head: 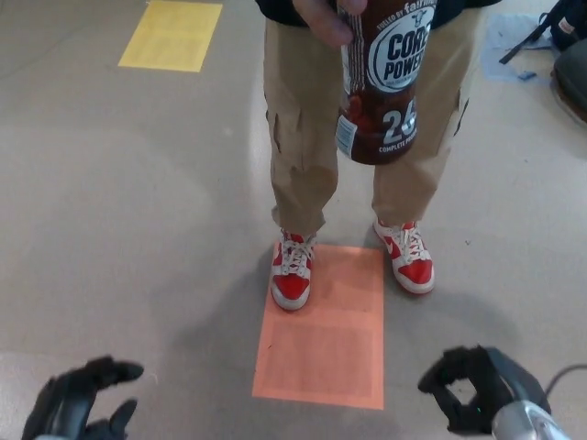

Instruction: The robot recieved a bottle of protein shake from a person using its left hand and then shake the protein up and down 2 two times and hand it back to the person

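A dark brown protein shake bottle (383,82) with a white round label hangs at the top centre, held from above by a person's hand (326,18). The person stands facing me in tan trousers and red-and-white sneakers. My left hand (78,403) is low at the bottom left, far below the bottle, fingers spread apart and holding nothing. My right hand (477,390) sits at the bottom right, fingers curled to meet the thumb, also holding nothing.
An orange rectangle (326,330) is marked on the grey floor in front of the person's shoes (293,270). A yellow rectangle (172,35) lies at the top left. Dark equipment (569,46) and a blue patch sit at the top right.
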You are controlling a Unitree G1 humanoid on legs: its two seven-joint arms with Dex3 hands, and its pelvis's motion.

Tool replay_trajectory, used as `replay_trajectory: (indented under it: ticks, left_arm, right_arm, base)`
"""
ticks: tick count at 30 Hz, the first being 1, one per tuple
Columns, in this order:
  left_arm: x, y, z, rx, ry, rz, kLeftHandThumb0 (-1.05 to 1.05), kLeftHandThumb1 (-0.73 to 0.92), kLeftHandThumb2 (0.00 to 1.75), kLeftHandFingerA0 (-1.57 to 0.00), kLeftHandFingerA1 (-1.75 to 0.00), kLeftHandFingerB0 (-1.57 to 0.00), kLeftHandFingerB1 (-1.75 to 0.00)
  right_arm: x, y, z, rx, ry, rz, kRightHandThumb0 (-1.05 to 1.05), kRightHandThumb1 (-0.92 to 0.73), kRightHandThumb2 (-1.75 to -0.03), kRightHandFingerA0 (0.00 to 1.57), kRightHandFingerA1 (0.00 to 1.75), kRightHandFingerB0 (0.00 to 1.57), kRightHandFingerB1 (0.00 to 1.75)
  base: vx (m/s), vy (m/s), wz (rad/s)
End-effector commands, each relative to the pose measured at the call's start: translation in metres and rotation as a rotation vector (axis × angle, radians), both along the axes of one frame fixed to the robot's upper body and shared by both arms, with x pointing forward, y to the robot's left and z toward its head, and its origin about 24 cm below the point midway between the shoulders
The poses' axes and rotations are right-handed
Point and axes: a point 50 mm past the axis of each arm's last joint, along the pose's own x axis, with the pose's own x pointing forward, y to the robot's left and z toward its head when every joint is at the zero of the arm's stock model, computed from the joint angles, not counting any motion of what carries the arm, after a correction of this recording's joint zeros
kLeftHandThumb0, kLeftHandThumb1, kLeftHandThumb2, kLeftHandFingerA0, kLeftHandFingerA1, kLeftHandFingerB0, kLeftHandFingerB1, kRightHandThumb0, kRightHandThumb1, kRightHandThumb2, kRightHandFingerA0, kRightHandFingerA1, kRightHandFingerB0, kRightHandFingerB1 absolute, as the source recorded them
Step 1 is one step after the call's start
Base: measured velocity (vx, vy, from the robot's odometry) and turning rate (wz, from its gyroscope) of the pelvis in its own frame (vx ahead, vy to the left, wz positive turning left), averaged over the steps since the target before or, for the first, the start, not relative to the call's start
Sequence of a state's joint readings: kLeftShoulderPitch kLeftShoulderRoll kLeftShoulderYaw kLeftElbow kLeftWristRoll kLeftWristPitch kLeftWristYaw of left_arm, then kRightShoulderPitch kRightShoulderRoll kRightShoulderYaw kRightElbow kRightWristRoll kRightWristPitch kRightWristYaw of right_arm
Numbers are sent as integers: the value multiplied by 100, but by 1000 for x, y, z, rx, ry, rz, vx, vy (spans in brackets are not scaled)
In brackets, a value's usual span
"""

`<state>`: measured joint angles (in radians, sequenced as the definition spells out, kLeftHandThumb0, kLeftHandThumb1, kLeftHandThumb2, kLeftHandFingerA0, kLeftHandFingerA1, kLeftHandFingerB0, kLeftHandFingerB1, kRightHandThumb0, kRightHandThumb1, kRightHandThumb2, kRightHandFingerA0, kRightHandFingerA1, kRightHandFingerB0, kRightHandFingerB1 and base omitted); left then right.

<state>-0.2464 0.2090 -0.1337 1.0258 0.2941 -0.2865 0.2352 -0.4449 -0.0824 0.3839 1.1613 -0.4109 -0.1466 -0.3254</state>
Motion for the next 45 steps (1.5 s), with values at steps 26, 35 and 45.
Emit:
replay_trajectory:
  ticks: [26,35,45]
  left_arm:
    - [91,-70,240,-522,-434,-521,-58,50,75,-46,-49,-18,-39]
    - [89,-97,259,-739,-186,-613,-70,43,80,-12,-36,0,-8]
    - [91,-121,260,-796,46,-644,-79,52,57,0,-25,0,0]
  right_arm:
    - [-9,12,2,-111,-255,113,-47,-52,-111,107,103,90,87]
    - [-17,12,-5,-93,-226,119,-49,-53,-111,107,109,86,91]
    - [-18,12,-6,-116,-219,139,-48,-54,-116,104,101,86,88]
  base:
    - [0,0,0]
    - [0,0,0]
    - [0,0,0]
